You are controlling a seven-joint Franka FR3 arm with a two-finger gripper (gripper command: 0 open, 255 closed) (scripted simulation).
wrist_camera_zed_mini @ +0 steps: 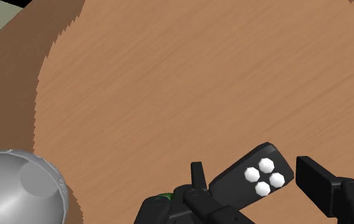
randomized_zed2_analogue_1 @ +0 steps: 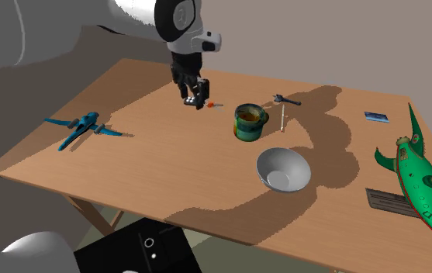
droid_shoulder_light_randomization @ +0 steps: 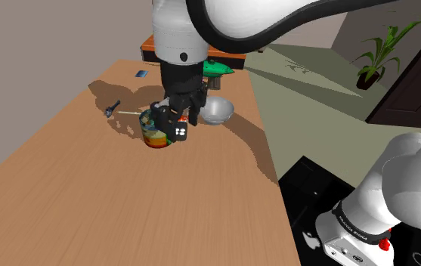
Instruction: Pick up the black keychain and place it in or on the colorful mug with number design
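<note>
Closest in, the end effector (wrist_camera_zed_mini: 250, 169) is clamped on a black key fob (wrist_camera_zed_mini: 251, 175) with four white buttons; one finger presses its lower edge, and the fob hangs tilted between the jaws, off the wooden tabletop (randomized_zed2_analogue_1: 167, 174). That looks like the keychain the task means.

From the second exterior view, the colourful mug (randomized_zed2_analogue_1: 249, 122), in greens, yellows and orange, stands upright on the tabletop. The end effector (randomized_zed2_analogue_1: 193, 99) hangs a short way to the mug's left in that view, higher than its rim and not above its mouth. A grey bowl (randomized_zed2_analogue_1: 283, 169) sits near the mug on the side toward that camera. In the shoulder view the fob (droid_shoulder_light_randomization: 180, 131) overlaps the mug's (droid_shoulder_light_randomization: 154, 130) edge, but that seems only the angle.

I'd say the pick is done and the carry is in hand. Next the fob needs to go sideways until it hangs squarely over the mug's opening, then come down a little before the jaws part, so the tilted fob clears the rim and drops in instead of clipping the wall
</note>
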